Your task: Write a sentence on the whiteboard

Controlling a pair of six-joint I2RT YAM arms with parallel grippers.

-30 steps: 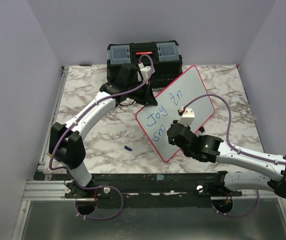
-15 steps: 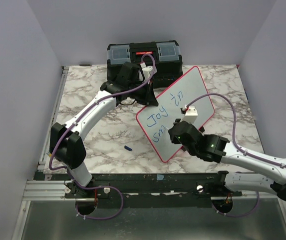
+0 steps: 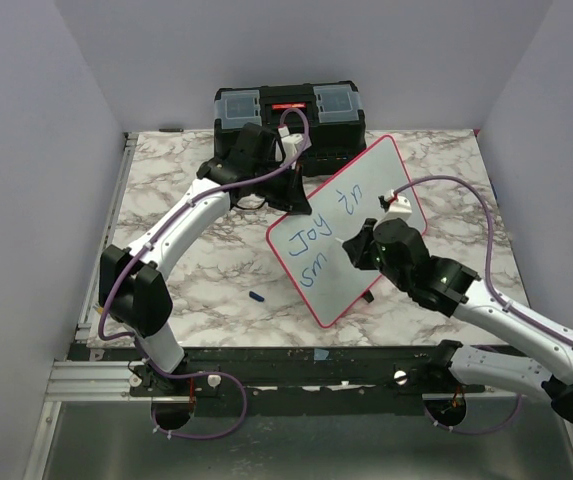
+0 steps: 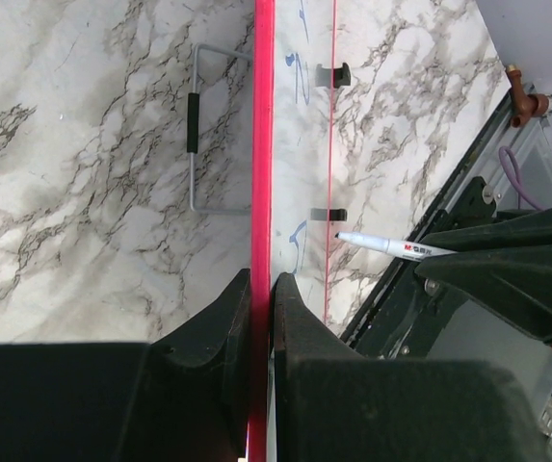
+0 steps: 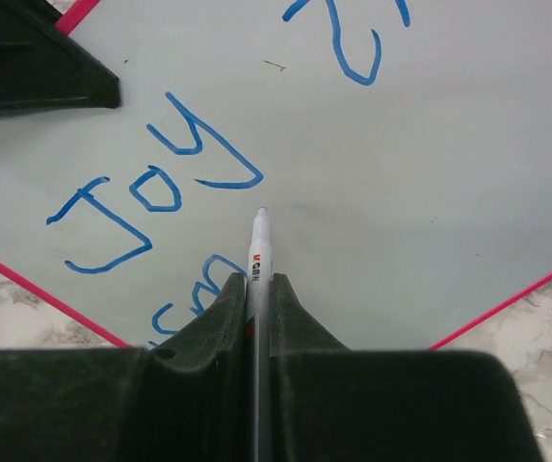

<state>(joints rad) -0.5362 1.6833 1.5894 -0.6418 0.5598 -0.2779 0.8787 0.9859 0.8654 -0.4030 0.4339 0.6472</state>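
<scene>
1. Start at the near edge of the bench (image 3: pixel 156 170). A small blue cap (image 3: pixel 257 296) lies on the marble left of centre, apart from the whiteboard's near corner.

2. Locate the whiteboard (image 3: pixel 381 170). It sits just right of the bench centre, turned diagonally, with 1 corner toward the near edge and 1 toward the far right corner. Its red-pink rim is visible on all sides.

3. Check the right gripper (image 5: pixel 258 284). Its jaws are clenched on a marker (image 5: pixel 259 245), which points forward between the fingers. The marker tip is held clear of the board face, just beside the "y" of the blue word "Joy" (image 5: pixel 150 192). The tip does not touch.

4. Read the board. "Joy" is followed by 2 more blue letters toward the far corner. A 2nd line begins below "Joy"; it is partly hidden by the fingers.

5. Check the left gripper (image 4: pixel 259 279). Its jaws are clamped on the rim of the board's far-left edge, which passes straight between the fingers.

6. Note the black toolbox (image 3: pixel 288 105) at the far edge of the bench, behind the left gripper.
</scene>
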